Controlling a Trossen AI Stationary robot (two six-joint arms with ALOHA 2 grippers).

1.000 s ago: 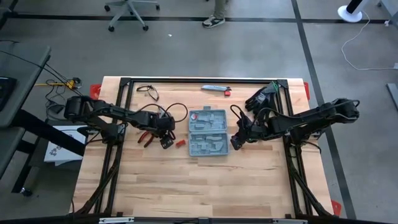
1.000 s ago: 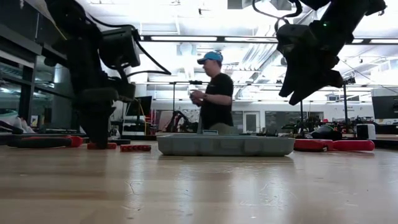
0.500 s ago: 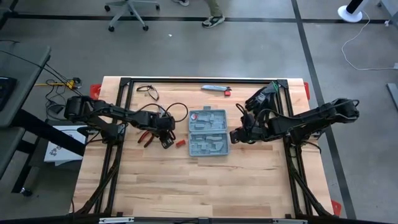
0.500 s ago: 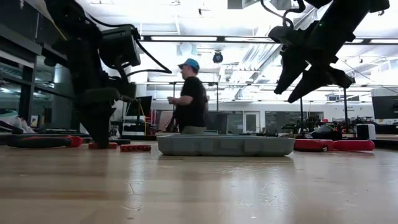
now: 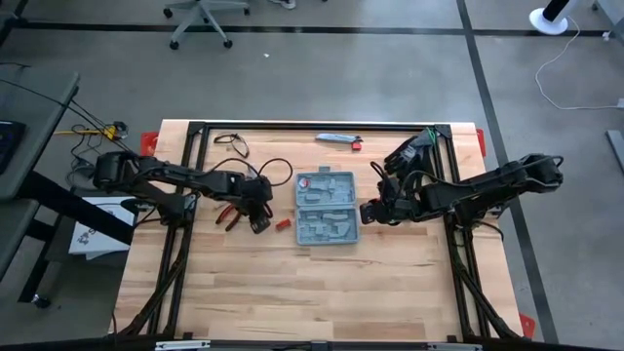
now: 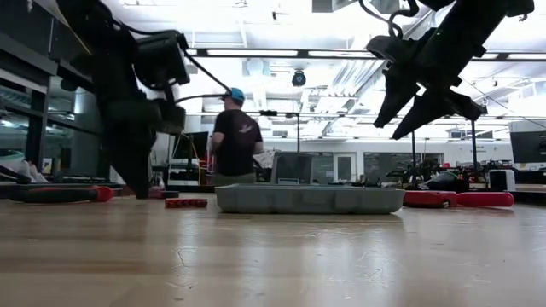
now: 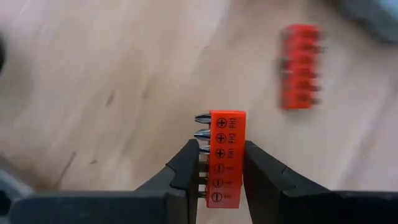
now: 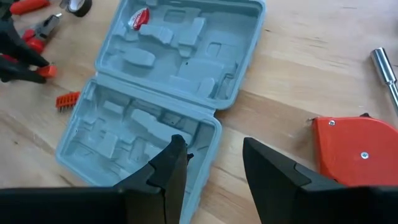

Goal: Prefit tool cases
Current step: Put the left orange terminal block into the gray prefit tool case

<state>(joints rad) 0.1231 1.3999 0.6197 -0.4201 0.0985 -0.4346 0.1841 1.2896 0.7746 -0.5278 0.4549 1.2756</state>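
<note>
Grey-blue tool case (image 5: 326,208) lies open flat mid-table (image 5: 292,283), moulded recesses facing up, ready for filling. Left gripper (image 7: 219,163), left of case, pinches orange screwdriver-bit holder (image 7: 226,155) between fingers (image 7: 186,168), bits pointing outward; likely gripped by its sides so it can drop into recess. Second orange bit holder (image 7: 301,66) lies on table nearby. Right gripper (image 8: 210,163) hovers above case's right edge, fingers spread, nothing held. Orange tape measure (image 8: 356,147) just beside case, apparently waiting its turn.
</note>
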